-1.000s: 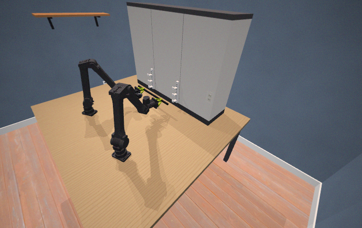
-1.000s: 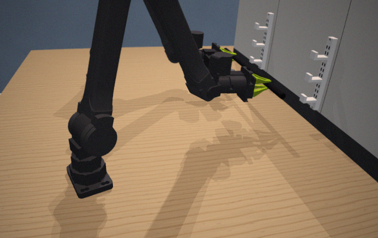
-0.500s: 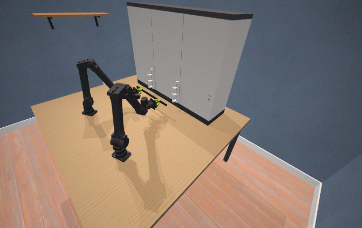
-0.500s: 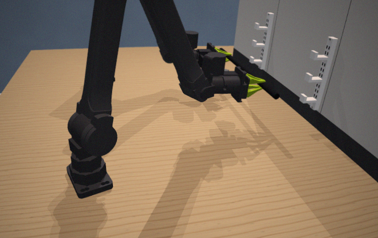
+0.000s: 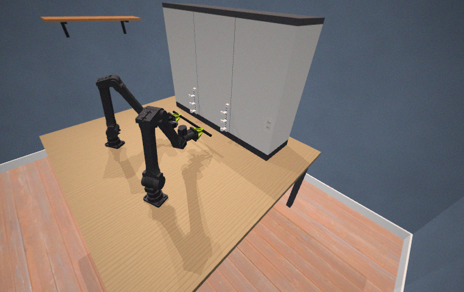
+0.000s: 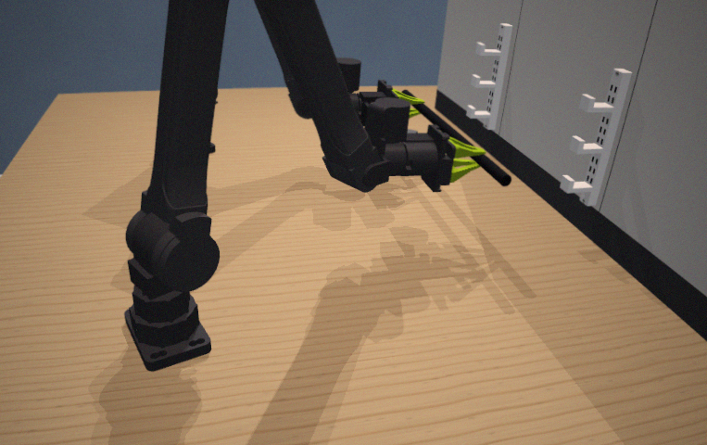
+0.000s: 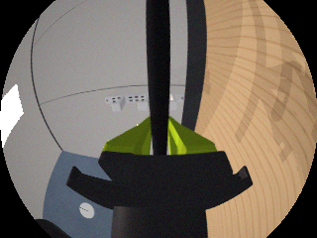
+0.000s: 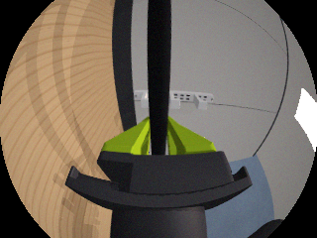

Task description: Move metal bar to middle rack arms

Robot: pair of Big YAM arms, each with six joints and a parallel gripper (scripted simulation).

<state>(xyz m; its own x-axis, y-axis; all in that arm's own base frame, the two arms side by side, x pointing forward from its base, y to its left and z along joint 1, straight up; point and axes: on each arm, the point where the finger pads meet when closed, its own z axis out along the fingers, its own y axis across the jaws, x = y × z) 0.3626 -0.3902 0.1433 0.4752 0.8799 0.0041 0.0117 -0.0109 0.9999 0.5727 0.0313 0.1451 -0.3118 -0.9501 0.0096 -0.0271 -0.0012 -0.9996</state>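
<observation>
Left arm (image 5: 107, 106) (image 6: 301, 105) and right arm (image 5: 149, 148) (image 6: 188, 109) bent at the elbows, left pincer (image 5: 178, 115) (image 6: 419, 106) (image 7: 159, 121) and right pincer (image 5: 201, 131) (image 6: 480, 155) (image 8: 158, 121) clamped
</observation>
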